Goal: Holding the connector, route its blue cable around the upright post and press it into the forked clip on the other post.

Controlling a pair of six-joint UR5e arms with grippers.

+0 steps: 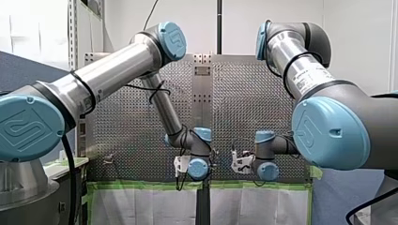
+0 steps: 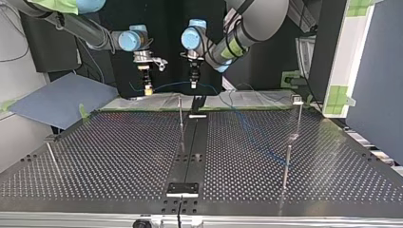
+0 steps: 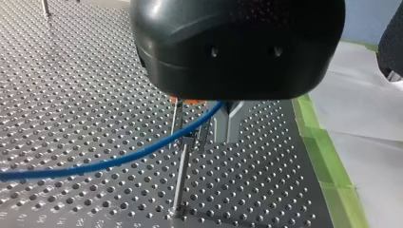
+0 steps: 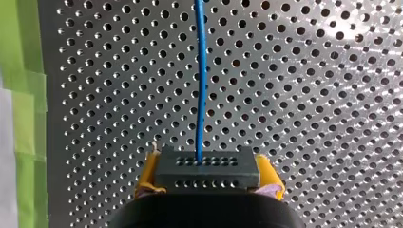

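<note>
At the top view's upper left, my right gripper [image 2: 148, 90] clamps the black connector [image 4: 206, 173] between yellow pads [image 4: 147, 176]. Its blue cable [image 2: 171, 86] runs to my left gripper [image 2: 194, 85], whose metal fingers [image 3: 227, 124] pinch it beside an upright post [image 3: 180, 173].

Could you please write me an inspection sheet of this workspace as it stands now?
Surface: perforated table with a dark centre strip; bare metal.
Job's things: connector held between the yellow pads of my right gripper; upright post close by my left gripper; forked clip too small to tell.
Clutter: nothing seen.
Grippers: right jaws shut on the connector; left, state unclear.
Cables: blue cable leaves the connector, runs up to my left gripper, crosses the upright post and trails over the table.
Surroundings: green tape along the table edge; blue board at the top view's left.
</note>
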